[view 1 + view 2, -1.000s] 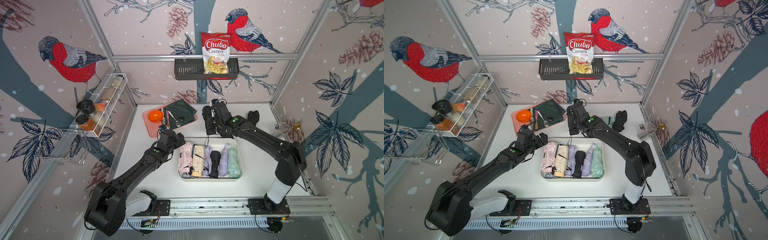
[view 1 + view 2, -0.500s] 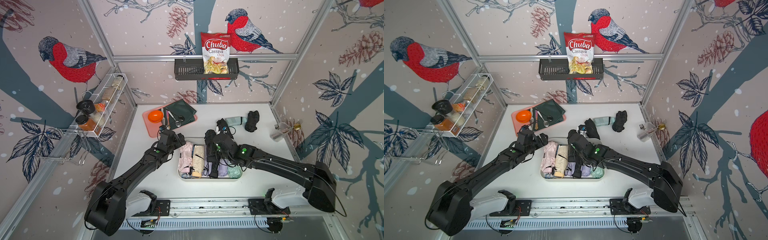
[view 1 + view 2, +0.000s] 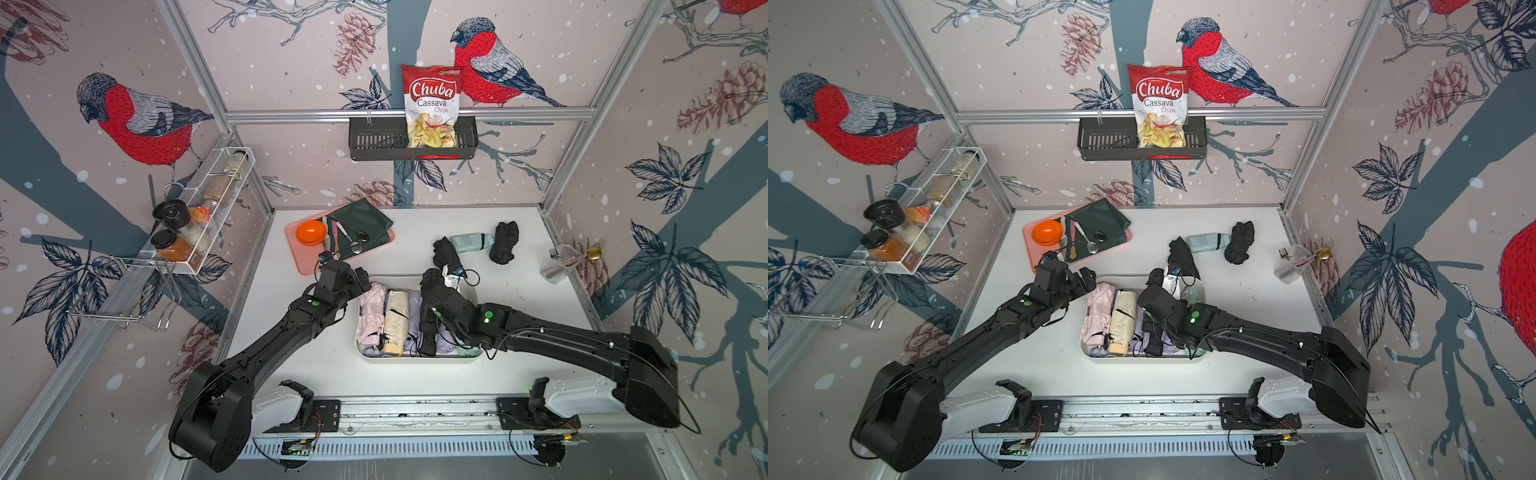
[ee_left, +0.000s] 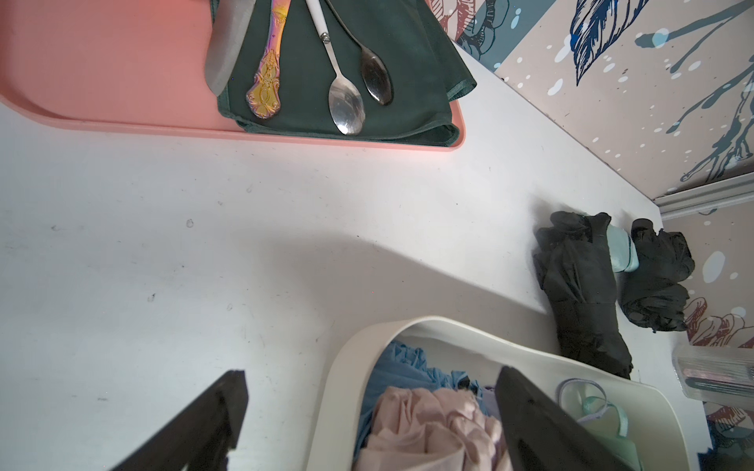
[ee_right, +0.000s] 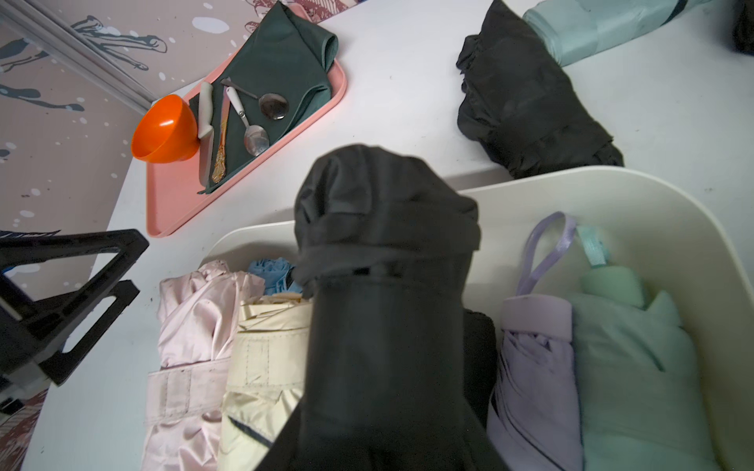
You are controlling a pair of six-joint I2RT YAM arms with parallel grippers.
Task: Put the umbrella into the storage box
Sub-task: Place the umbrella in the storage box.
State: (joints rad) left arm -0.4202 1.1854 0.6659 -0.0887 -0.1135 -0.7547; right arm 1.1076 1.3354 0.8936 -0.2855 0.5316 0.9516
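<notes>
Over the storage box (image 3: 415, 360), the right claw (image 3: 439, 305) pinches a black umbrella (image 5: 383, 285) lengthwise. It lines up with the row of folded umbrellas (image 3: 392, 320) lying side by side inside, probably so that it can drop among them without crossing any. At the box's far left corner the left claw (image 4: 371, 378) hangs spread and empty, seemingly kept clear of the drop. Farther back on the table (image 3: 415, 232), three spare umbrellas (image 3: 471, 242) wait, two black and one mint.
</notes>
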